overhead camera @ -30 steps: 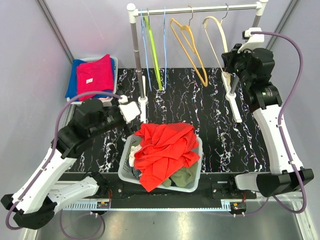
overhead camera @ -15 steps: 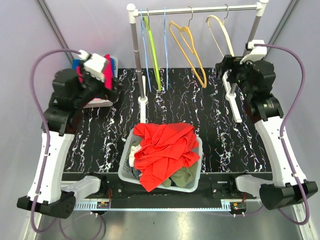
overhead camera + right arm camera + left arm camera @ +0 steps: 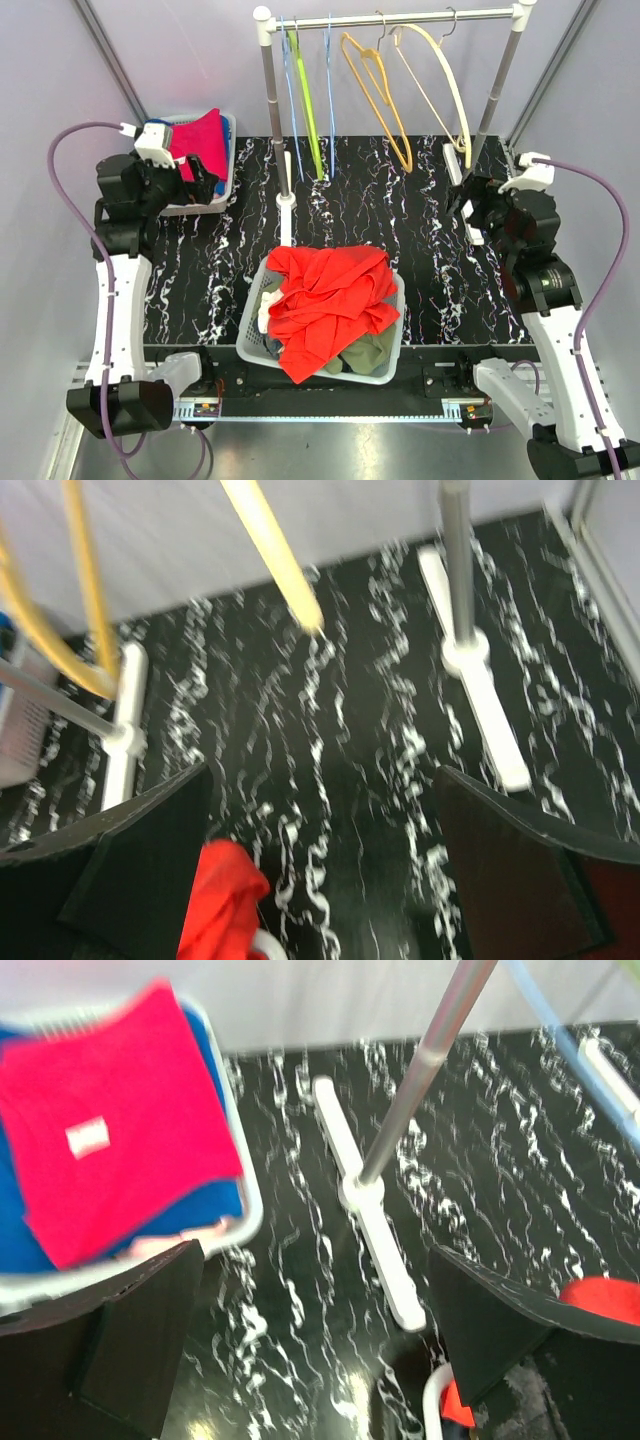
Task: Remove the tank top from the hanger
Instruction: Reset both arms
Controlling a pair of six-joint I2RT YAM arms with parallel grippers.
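Observation:
A red-orange tank top [image 3: 325, 295] lies crumpled on top of the white laundry basket [image 3: 396, 345] at the front middle of the table. The cream hanger [image 3: 440, 75] hangs bare on the rail at the right, tilted, and its tip [image 3: 272, 542] shows in the right wrist view. My right gripper [image 3: 470, 215] is open below and in front of that hanger, touching nothing [image 3: 322, 780]. My left gripper [image 3: 195, 180] is open beside the back-left bin, empty [image 3: 315, 1260]. A red corner of the tank top [image 3: 220, 900] shows low in the right wrist view.
A white bin [image 3: 232, 150] at the back left holds folded pink and blue clothes [image 3: 120, 1130]. The rail also carries bare green [image 3: 305, 95], blue [image 3: 328, 90] and orange [image 3: 375, 95] hangers. The rack's posts stand on white feet [image 3: 375, 1250] [image 3: 480, 700] on the black marbled table.
My right gripper has opened, let go of the cream hanger and drawn back toward the front right. My left arm has swung from the basket to the back-left bin.

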